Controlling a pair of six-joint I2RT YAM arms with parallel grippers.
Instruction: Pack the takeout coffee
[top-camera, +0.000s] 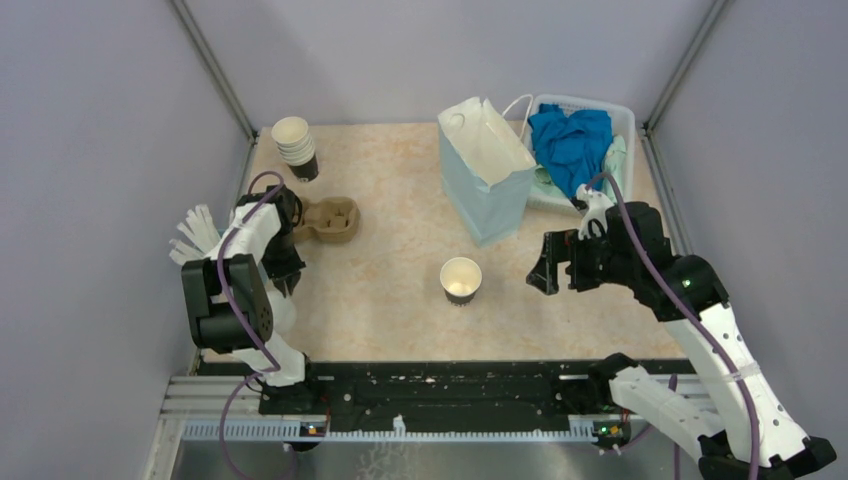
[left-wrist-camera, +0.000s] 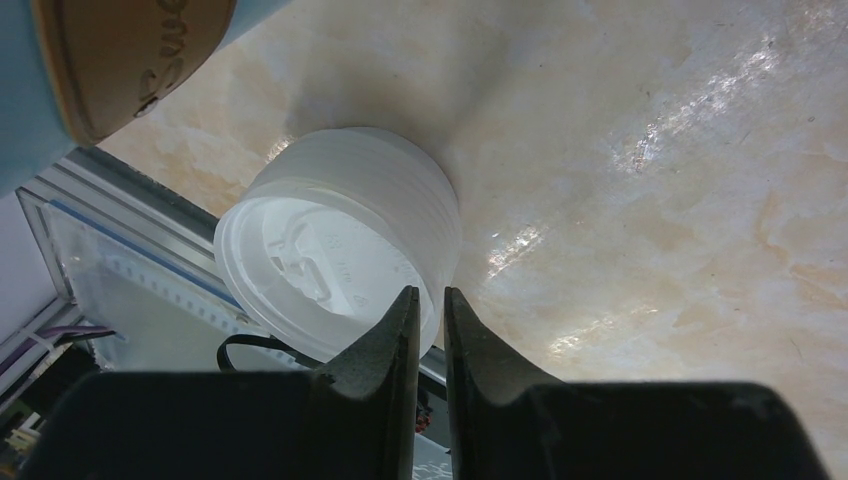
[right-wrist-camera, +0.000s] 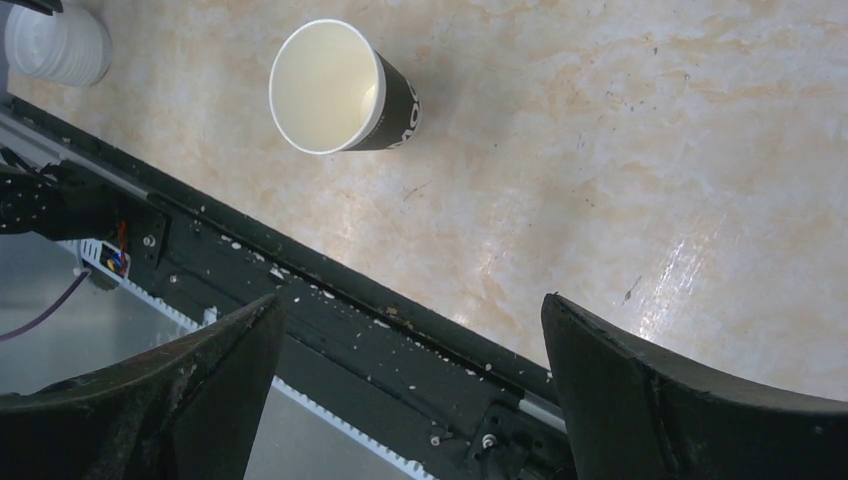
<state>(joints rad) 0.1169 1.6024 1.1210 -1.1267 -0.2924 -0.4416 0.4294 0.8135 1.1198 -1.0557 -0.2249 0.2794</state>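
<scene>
Well, from above, the dark paper coffee cup (top-camera: 461, 279) stands upright and lidless near the middle of the marbled table (top-camera: 390, 300), its cream inside showing. It is just in front of the pale blue paper bag (top-camera: 485, 170). The right gripper (top-camera: 545, 262) hangs to the cup's right, apart from it. To the right of the bag sits a white basket (top-camera: 590, 100) with a blue cloth (top-camera: 572, 140) in it. At the back left is a stack of lidless cups (top-camera: 296, 146), and near it lies a brown cardboard cup carrier (top-camera: 330, 218).

Through the left wrist camera, the left gripper (left-wrist-camera: 430, 297) has its fingers pressed almost together, with only a thin slit between them. They sit right at the rim of a stack of white lids (left-wrist-camera: 330, 240), which stands upright on the table by its edge. Whether the rim is nipped in that slit, I can't tell.

Through the right wrist camera, the right gripper's jaws are spread wide with nothing in them, above the table's near edge. The coffee cup (right-wrist-camera: 340, 85) sits ahead of them, well apart, with white lettering on its dark side. The lid stack shows in the upper left corner.
</scene>
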